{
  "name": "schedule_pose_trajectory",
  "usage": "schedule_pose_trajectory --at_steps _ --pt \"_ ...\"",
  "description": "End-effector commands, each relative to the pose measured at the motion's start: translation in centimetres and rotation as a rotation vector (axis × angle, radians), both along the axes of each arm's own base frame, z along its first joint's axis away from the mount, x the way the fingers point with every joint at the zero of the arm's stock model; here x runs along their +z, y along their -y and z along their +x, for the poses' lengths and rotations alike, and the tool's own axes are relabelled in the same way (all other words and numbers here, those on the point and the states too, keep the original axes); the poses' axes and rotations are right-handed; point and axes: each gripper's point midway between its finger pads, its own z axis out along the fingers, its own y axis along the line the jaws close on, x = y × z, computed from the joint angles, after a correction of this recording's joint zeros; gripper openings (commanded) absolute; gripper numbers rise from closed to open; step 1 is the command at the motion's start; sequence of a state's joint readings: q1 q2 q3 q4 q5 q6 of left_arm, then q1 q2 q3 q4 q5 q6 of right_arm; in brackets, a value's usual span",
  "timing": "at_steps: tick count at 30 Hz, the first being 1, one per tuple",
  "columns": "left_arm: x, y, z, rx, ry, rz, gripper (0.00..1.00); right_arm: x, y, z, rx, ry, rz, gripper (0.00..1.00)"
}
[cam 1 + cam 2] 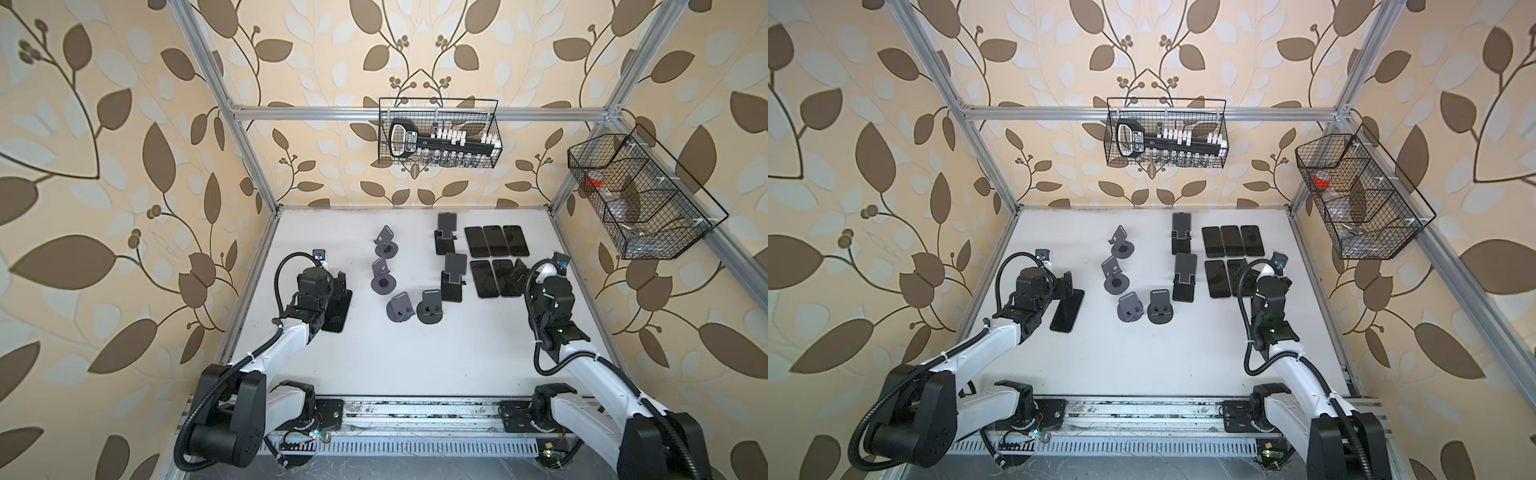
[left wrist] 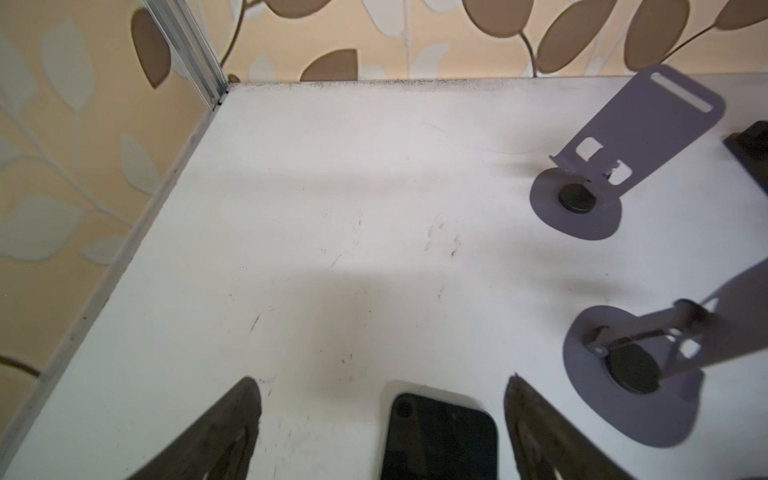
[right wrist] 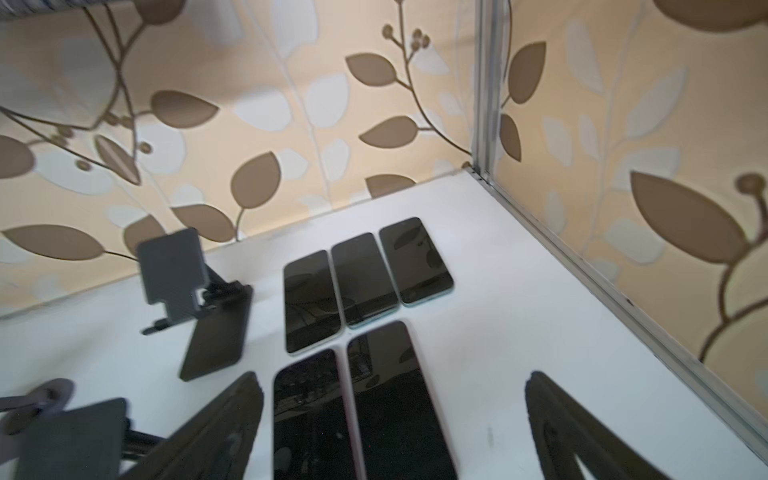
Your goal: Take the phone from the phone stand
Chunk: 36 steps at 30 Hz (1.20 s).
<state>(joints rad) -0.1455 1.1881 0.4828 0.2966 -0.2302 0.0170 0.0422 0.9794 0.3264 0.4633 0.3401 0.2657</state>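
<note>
Left wrist view: phone lies back-up, lengthwise between parted left jaws; right jaws parted too.

Jaws spread wide — left gripper, right gripper.

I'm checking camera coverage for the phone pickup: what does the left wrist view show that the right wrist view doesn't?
Only the left wrist: a single black phone lying flat between the open fingers of the left gripper. Only the right wrist: five black phones flat in two rows, the right gripper open above the near row. Both: the white tabletop and leaf-patterned wallpaper.
</note>
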Motion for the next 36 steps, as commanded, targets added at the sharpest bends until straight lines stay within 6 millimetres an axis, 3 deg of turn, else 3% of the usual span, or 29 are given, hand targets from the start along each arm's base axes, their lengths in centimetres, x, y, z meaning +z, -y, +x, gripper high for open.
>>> schedule_pose_trajectory --at_steps 1,5,10,13,17,21,29,33,36 --pt "5.9 -0.7 2.0 0.032 0.25 0.085 0.92 2.8 0.2 0.6 0.005 0.162 -0.042 0.99" --pt "5.2 -0.2 1.7 -0.007 0.27 0.093 0.92 0.8 0.0 1.3 0.027 0.154 -0.09 0.99" --pt "3.0 -0.4 1.3 -0.001 0.264 0.101 0.92 0.5 -2.3 3.2 0.181 0.138 -0.191 1.0" --pt "2.7 -0.4 1.2 0.0 0.279 0.102 0.92 -0.3 -1.8 3.5 0.158 0.075 -0.196 0.99" --pt "2.3 0.1 1.4 -0.03 0.255 0.102 0.92 -1.9 -1.3 2.8 0.137 -0.017 -0.192 0.99" --pt "0.5 -2.0 0.6 0.136 0.12 0.031 0.92 -2.4 -2.1 1.8 0.182 0.042 -0.203 1.0" --pt "-1.6 0.3 -0.8 -0.035 0.221 0.017 0.93 -2.4 -3.6 1.9 0.263 0.103 -0.197 1.0" --pt "-2.8 1.5 -0.4 -0.104 0.199 0.026 0.94 -2.9 -3.7 1.3 0.271 0.132 -0.202 1.0" --pt "-3.3 1.0 0.2 -0.082 0.184 0.016 0.95 -3.8 -3.9 1.0 0.28 0.137 -0.202 1.0"
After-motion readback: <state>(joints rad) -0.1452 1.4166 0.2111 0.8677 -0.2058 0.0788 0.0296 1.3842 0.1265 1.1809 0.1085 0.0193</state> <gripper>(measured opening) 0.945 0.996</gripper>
